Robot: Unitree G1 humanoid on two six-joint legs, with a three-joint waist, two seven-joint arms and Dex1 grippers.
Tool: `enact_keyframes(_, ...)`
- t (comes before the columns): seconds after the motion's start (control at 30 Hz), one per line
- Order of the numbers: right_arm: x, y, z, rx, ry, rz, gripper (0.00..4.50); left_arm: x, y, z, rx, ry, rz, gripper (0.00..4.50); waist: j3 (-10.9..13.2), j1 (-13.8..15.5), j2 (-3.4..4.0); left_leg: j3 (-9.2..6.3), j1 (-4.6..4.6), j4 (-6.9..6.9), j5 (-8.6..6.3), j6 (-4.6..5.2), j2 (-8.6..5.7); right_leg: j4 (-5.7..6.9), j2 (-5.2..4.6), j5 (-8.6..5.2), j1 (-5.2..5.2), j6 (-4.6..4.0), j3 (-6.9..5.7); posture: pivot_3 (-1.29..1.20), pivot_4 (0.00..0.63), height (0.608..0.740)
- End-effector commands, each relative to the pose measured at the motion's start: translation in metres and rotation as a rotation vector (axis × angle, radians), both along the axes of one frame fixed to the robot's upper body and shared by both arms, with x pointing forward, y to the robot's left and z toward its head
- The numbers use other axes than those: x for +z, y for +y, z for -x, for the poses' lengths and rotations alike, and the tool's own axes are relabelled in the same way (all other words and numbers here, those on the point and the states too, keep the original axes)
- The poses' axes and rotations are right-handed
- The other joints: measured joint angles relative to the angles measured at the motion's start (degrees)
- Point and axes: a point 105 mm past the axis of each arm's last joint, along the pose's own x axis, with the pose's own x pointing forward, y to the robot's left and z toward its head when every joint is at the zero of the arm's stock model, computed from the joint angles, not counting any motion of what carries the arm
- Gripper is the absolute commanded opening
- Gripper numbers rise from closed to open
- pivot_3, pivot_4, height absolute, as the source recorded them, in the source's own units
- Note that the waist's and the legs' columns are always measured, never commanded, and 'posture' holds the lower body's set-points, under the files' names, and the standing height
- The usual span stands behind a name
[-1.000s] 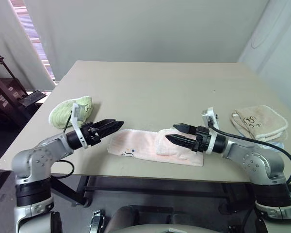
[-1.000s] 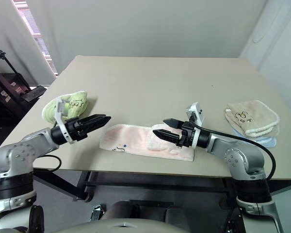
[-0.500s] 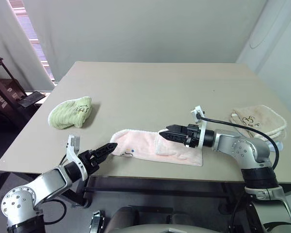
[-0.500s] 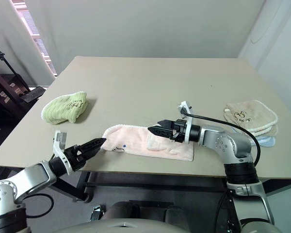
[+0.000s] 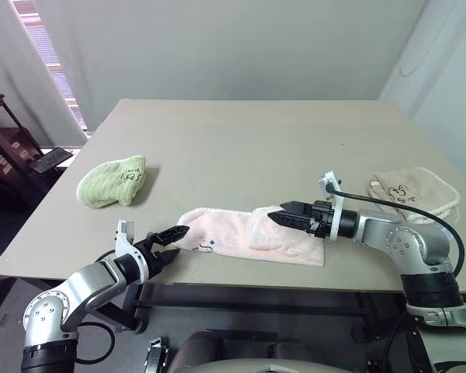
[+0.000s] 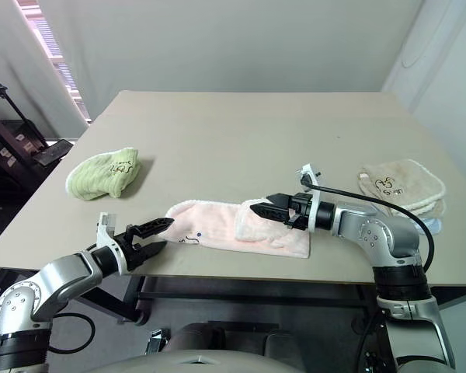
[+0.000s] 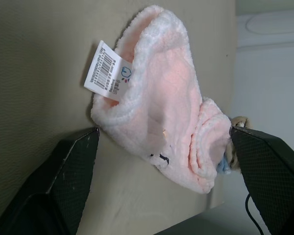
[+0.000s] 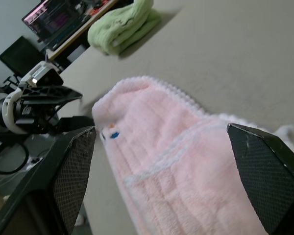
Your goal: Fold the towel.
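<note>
The pale pink towel (image 5: pixel 233 235) lies in a long strip near the table's front edge, its right part bunched into a thicker fold (image 5: pixel 273 235). A barcode label (image 7: pixel 108 73) sticks out at its left end. My left gripper (image 5: pixel 175 241) hangs low at the front edge, just left of that end, open and pointing at it without touching. My right gripper (image 5: pixel 276 215) hovers open over the bunched fold. In the right wrist view the towel (image 8: pixel 176 161) spreads between my open fingers, with the left gripper (image 8: pixel 54 98) beyond it.
A folded light green towel (image 5: pixel 113 180) sits on the table at the left. A beige towel (image 5: pixel 415 194) lies at the right edge on top of a blue cloth (image 6: pixel 429 226). Dark equipment (image 5: pixel 15 159) stands off the table's left side.
My left arm has dropped from above the table to the front edge and its wrist has rolled. The right gripper has shifted slightly over the fold. The towel has not moved.
</note>
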Motion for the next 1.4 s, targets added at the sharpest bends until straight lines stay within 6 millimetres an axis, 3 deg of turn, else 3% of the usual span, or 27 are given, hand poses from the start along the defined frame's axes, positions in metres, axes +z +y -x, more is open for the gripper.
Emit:
enact_keyframes(0.03, 0.014, -0.002, -0.002, -0.023, -0.083, 0.007, 4.46, 0.003, -0.004, -0.009, 0.001, -0.011, 0.026, 4.50, 0.0, 0.1, 0.01, 0.00, 0.00, 0.00, 0.00, 0.00, 0.00, -0.01, -0.01, 0.00, 0.01, 0.00, 0.00, 0.00, 0.000, 0.740)
enact_keyframes(0.17, 0.015, -0.006, -0.004, -0.053, -0.096, 0.017, 4.50, 0.004, -0.007, -0.012, -0.001, -0.018, 0.038, 3.67, 0.0, -0.1, 0.01, 0.02, -0.04, 0.03, 0.00, 0.00, 0.00, -0.06, -0.01, 0.04, 0.00, -0.06, 0.00, 0.00, 0.000, 0.740)
enact_keyframes(0.5, 0.012, -0.014, -0.002, -0.078, -0.102, 0.043, 4.50, 0.022, -0.011, -0.022, 0.011, -0.095, 0.062, 0.08, 0.0, 0.0, 0.00, 0.02, -0.34, 0.00, 0.00, 0.00, 0.00, -0.14, 0.00, 0.03, -0.28, -0.06, 0.01, 0.00, 0.000, 0.740)
enact_keyframes(0.93, 0.014, -0.033, 0.015, -0.061, -0.103, 0.053, 4.50, 0.058, -0.006, -0.023, -0.061, -0.254, 0.002, 0.04, 0.1, -0.1, -0.03, 0.04, -0.39, -0.04, 0.00, 0.01, 0.00, -0.22, -0.02, 0.03, -0.31, -0.06, 0.02, 0.00, 0.000, 0.740)
enact_keyframes(1.2, 0.012, -0.068, 0.027, -0.146, -0.118, 0.145, 4.50, 0.094, -0.057, -0.024, -0.484, -0.519, -0.139, 0.04, 0.2, 0.1, -0.02, 0.15, -0.43, -0.02, 0.00, 0.00, -0.04, -0.36, -0.06, 0.04, -0.28, -0.09, 0.03, 0.00, 0.000, 0.740)
enact_keyframes(1.4, 0.011, -0.082, 0.035, -0.223, -0.122, 0.171, 4.50, 0.094, -0.089, -0.022, -0.823, -0.678, -0.208, 0.04, 0.2, -0.1, 0.02, 0.19, -0.43, -0.41, 0.00, 0.01, -0.03, -0.71, -0.02, 0.05, -0.33, -0.10, 0.04, 0.00, 0.000, 0.740)
